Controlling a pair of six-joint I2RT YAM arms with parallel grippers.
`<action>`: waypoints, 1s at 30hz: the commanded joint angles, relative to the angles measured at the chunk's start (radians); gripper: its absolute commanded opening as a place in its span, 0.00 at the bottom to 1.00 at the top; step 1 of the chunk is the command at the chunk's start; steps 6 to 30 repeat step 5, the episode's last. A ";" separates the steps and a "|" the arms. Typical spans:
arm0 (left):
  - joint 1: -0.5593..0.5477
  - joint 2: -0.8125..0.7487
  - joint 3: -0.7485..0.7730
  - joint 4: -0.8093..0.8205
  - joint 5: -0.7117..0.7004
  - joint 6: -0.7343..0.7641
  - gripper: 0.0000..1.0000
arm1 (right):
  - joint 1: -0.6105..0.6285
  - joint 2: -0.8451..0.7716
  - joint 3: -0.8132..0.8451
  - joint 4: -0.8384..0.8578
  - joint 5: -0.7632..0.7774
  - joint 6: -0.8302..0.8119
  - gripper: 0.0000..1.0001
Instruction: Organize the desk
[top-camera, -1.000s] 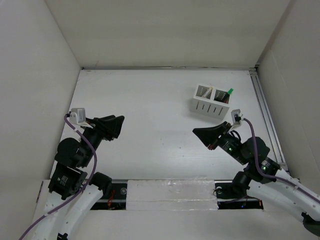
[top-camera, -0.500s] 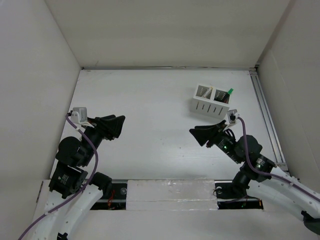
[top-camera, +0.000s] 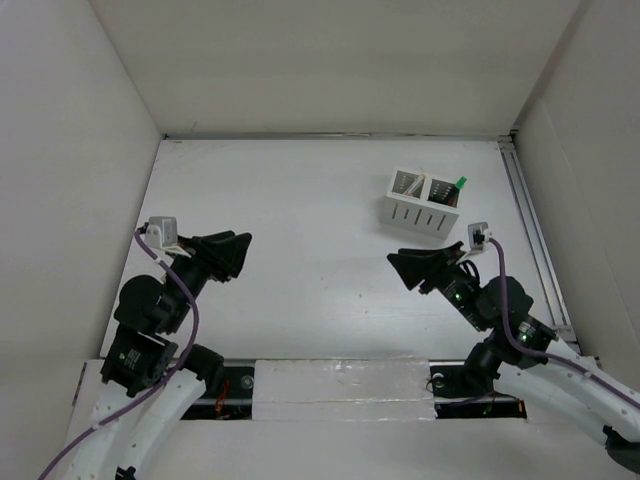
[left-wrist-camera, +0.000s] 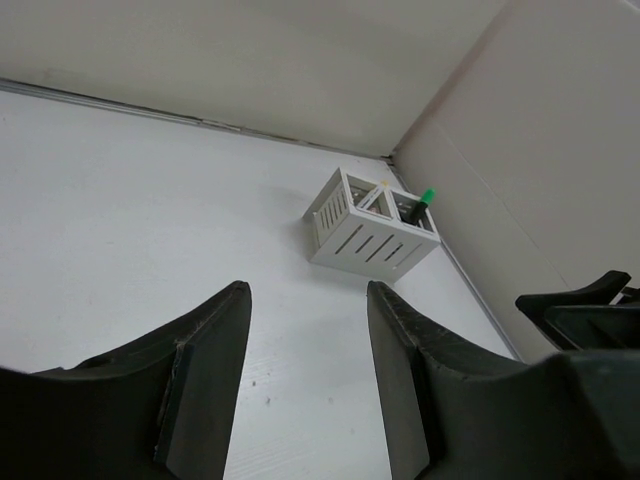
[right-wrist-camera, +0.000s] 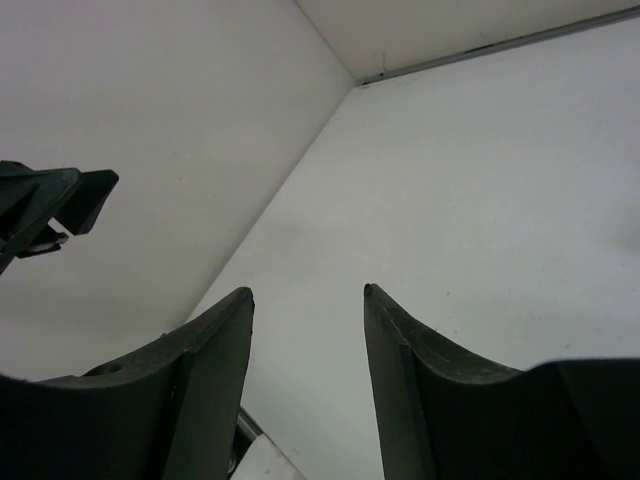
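The desk (top-camera: 300, 210) is a plain white tabletop with a metal rail (top-camera: 530, 230) along its right edge. My left gripper (top-camera: 240, 245) hovers at the near left, open with nothing between its fingers (left-wrist-camera: 215, 340). My right gripper (top-camera: 398, 265) hangs at the near right, pointing left, also open and empty; its fingers (right-wrist-camera: 400, 340) frame bare desk. In the left wrist view the desk (left-wrist-camera: 150, 220) stretches ahead of my left gripper (left-wrist-camera: 305, 300). The right wrist view shows my right gripper (right-wrist-camera: 308, 300) above the desk (right-wrist-camera: 480, 180).
A small white slotted box (top-camera: 420, 205) with two compartments stands at the far right, holding a green-capped item (top-camera: 460, 183) and other small things; the same slotted box (left-wrist-camera: 370, 230) appears in the left wrist view. White walls (top-camera: 330, 60) enclose the desk on three sides.
My right gripper has opened from shut and shifted slightly, left then right. The left arm has barely moved.
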 joint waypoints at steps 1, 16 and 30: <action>0.005 -0.016 -0.030 0.080 0.039 0.020 0.45 | 0.004 0.002 -0.003 0.039 0.022 0.008 0.54; 0.005 -0.019 -0.033 0.085 0.042 0.017 0.48 | 0.004 0.002 -0.003 0.036 0.026 0.011 0.54; 0.005 -0.019 -0.033 0.085 0.042 0.017 0.48 | 0.004 0.002 -0.003 0.036 0.026 0.011 0.54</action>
